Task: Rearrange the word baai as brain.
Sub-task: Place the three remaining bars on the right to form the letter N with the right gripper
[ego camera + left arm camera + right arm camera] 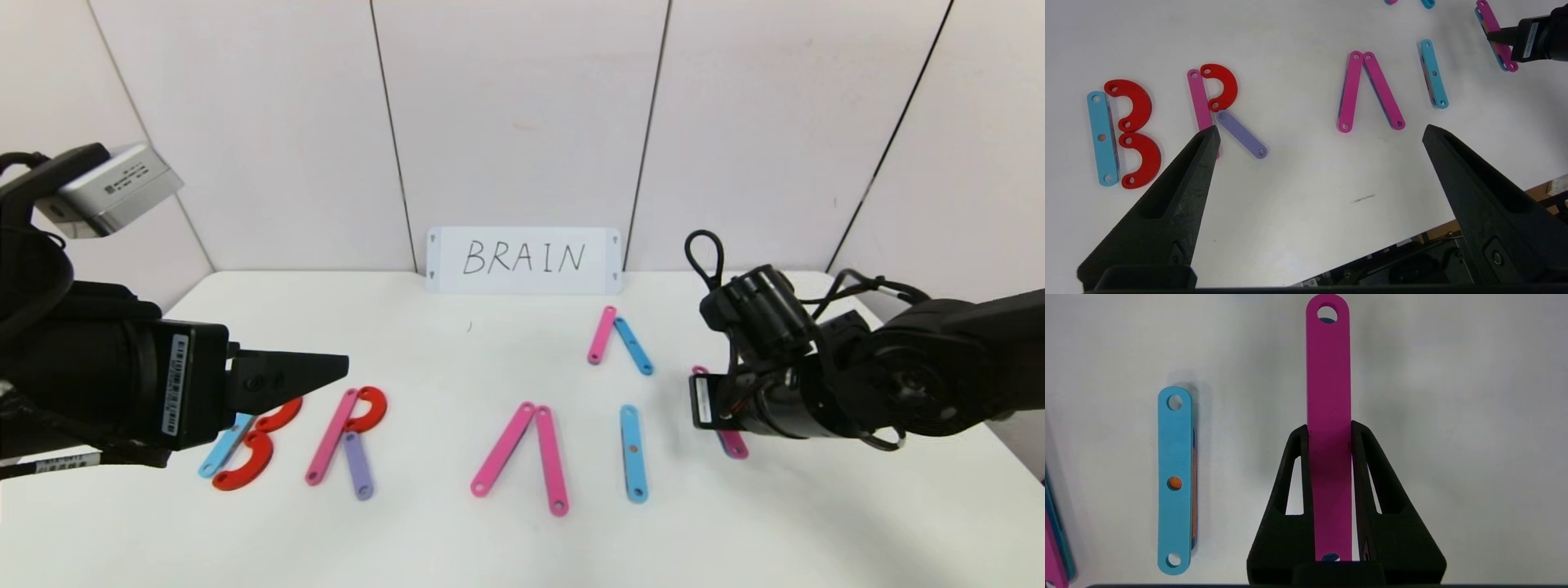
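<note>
The word lies in a row on the white table. B is a blue bar (222, 449) with two red arcs (249, 465). R is a pink bar (331, 437), a red arc (367, 408) and a purple bar (357, 465). Two pink bars (522, 453) lean together as an A without a crossbar, and a blue bar (633, 453) makes the I. To the right of the I, my right gripper (1329, 428) is shut on a pink bar (1329, 375), with blue showing through its end holes. My left gripper (1321, 128) hovers open above the table in front of the R, holding nothing.
A white card (522, 260) handwritten "BRAIN" leans on the back wall. A loose pink bar (602, 335) and blue bar (633, 346) lie in front of it. The table's near edge (1412, 232) shows in the left wrist view.
</note>
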`<action>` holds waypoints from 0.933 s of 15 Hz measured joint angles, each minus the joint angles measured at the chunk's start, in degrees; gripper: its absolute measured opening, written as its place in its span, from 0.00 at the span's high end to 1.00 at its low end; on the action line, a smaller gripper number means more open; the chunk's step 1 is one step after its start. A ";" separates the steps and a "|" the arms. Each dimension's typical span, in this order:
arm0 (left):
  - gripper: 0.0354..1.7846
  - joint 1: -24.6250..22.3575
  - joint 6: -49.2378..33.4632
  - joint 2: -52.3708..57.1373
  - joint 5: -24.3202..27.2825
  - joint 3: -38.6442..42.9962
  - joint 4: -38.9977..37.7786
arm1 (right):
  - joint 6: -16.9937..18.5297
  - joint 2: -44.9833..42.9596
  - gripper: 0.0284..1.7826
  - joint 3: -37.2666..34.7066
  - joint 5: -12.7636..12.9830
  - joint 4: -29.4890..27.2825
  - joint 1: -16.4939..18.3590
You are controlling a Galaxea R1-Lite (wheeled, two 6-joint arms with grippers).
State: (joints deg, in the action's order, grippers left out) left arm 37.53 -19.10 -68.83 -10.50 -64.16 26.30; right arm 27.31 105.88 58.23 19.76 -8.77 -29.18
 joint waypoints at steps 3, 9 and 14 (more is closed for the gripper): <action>0.03 0.00 -0.02 -0.02 0.05 0.00 0.02 | 0.74 1.97 0.85 -0.18 -0.02 0.61 -0.72; 0.03 -0.02 0.00 0.00 0.05 -0.06 0.00 | 1.99 4.49 0.85 -0.85 -0.15 1.19 -1.52; 0.03 -0.07 0.00 0.01 0.00 -0.09 0.00 | 2.13 5.89 0.85 -1.01 -0.15 1.39 -2.76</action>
State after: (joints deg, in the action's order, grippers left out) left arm 37.46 -19.10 -68.82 -10.50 -64.24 26.30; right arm 29.44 111.76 57.22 19.61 -7.38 -31.94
